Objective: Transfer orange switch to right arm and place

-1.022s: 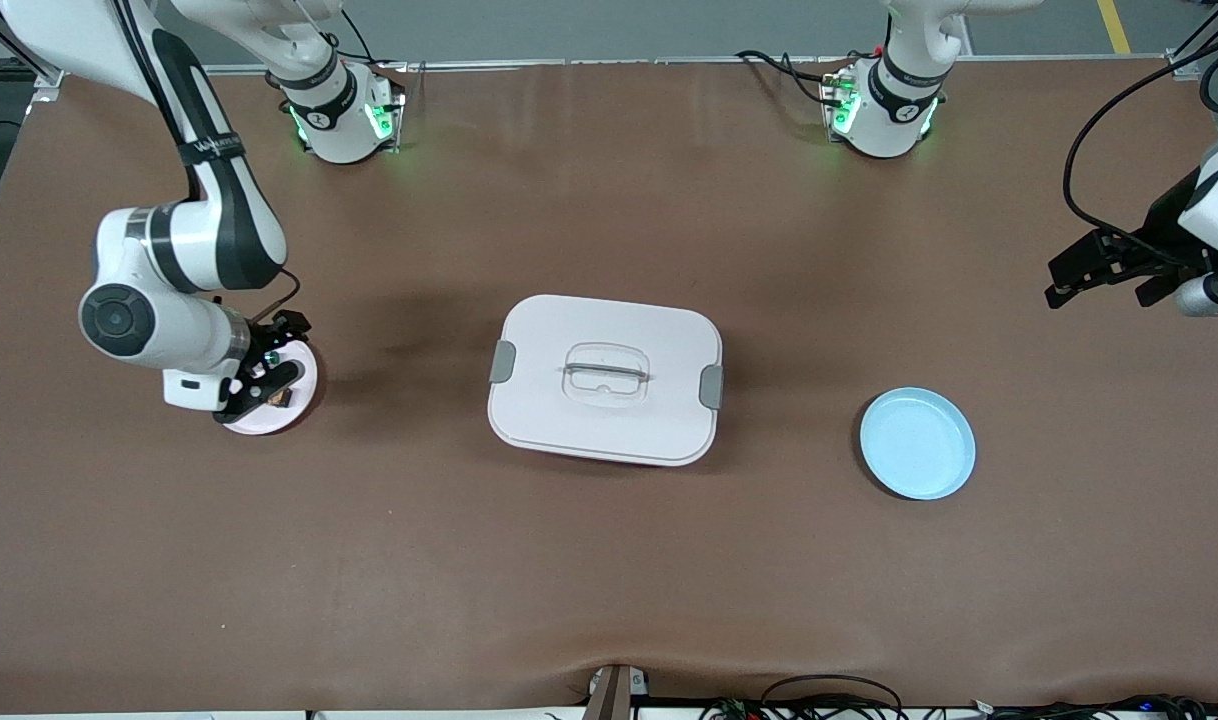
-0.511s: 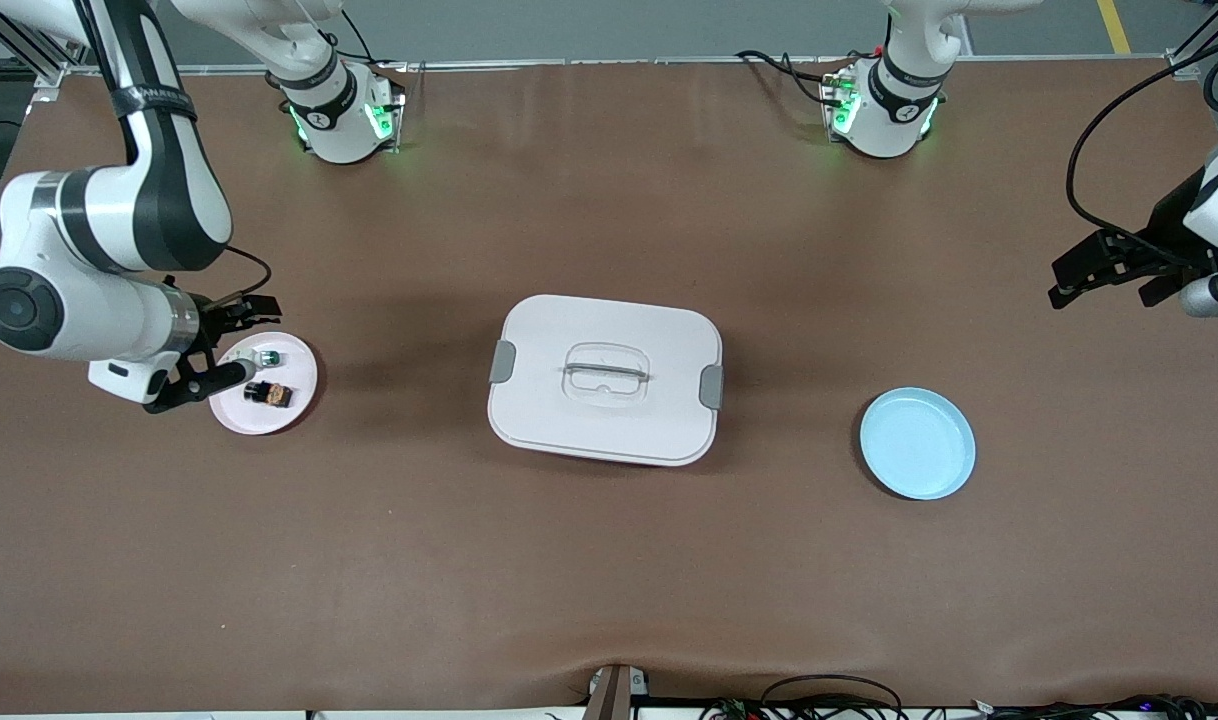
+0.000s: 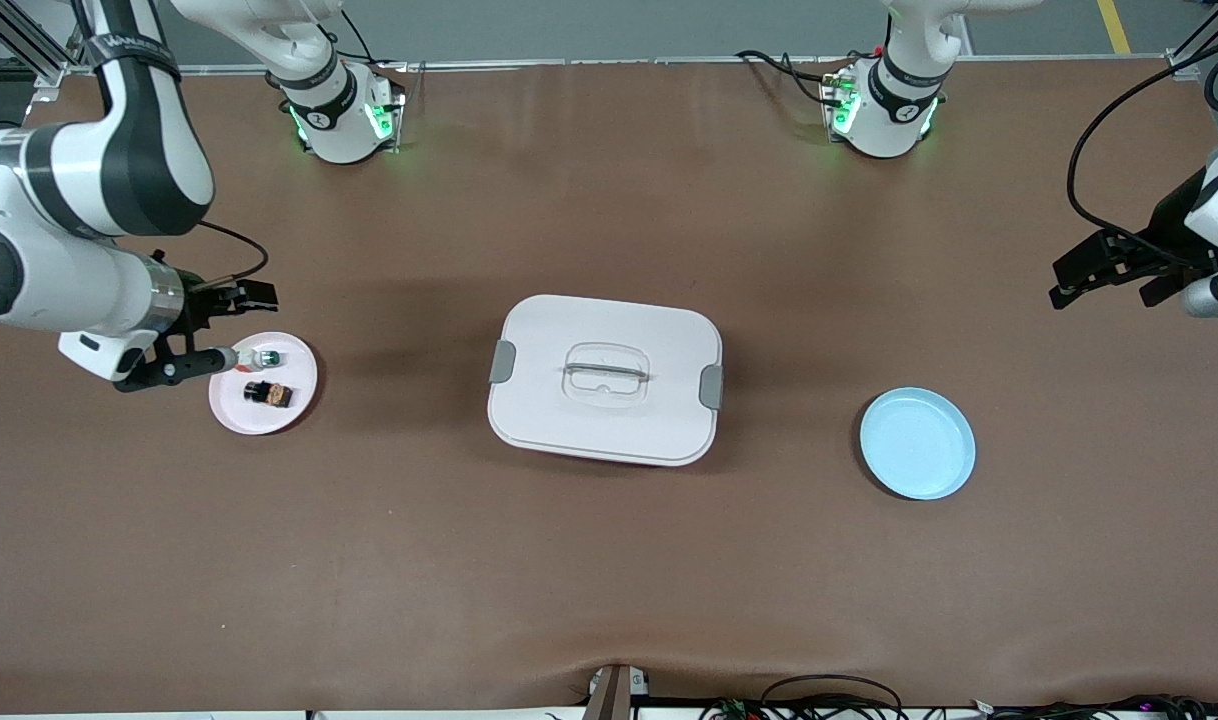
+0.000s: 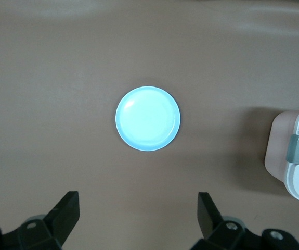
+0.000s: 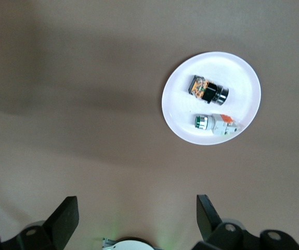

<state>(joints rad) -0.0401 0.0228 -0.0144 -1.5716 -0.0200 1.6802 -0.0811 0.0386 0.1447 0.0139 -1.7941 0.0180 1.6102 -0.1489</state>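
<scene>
Right wrist view: orange switch (image 5: 207,89) on white plate (image 5: 245,67), ungripped.

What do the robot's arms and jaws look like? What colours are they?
Both arms are white with rounded joints and black bands. Green lights glow at their bases. The right gripper and the left gripper are black with two flat-sided jaws each. Thin black cables loop beside both wrists.
</scene>
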